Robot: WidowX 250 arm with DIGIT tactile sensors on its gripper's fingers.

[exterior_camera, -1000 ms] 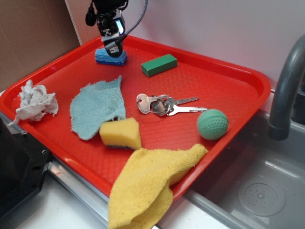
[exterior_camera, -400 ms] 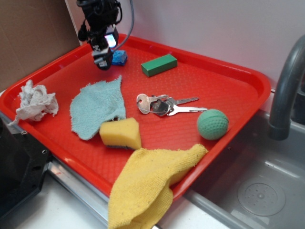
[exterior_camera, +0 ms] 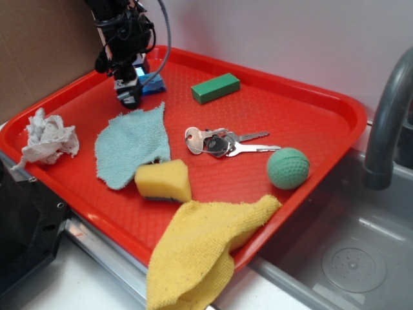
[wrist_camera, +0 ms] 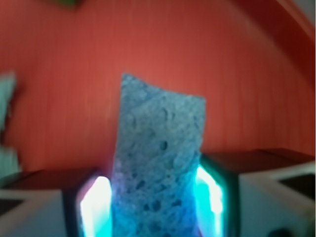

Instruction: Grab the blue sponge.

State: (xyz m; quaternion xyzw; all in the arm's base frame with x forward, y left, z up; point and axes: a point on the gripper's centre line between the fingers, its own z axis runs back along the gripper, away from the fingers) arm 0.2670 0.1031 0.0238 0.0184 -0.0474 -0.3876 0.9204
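Note:
The blue sponge [exterior_camera: 153, 83] is a small porous block at the far left of the red tray [exterior_camera: 335, 103]. My gripper [exterior_camera: 128, 95] hangs low over the tray there, partly hiding the sponge. The wrist view has the blue sponge [wrist_camera: 159, 158] standing between my two lit fingers, both pads pressed on its sides and the gripper [wrist_camera: 154, 202] shut on it. The sponge's far end sticks out ahead of the fingertips, over red tray floor [wrist_camera: 247, 74].
On the tray lie a green block [exterior_camera: 215, 87], a pale teal cloth [exterior_camera: 132, 145], keys [exterior_camera: 222, 142], a yellow wedge sponge [exterior_camera: 164, 179], a green ball [exterior_camera: 288, 168], a yellow cloth [exterior_camera: 200, 248] and crumpled white paper [exterior_camera: 46, 139]. A sink faucet [exterior_camera: 387, 116] stands to the right.
The gripper has shifted left and toward the front of the tray, and the blue sponge has turned and moved along with it.

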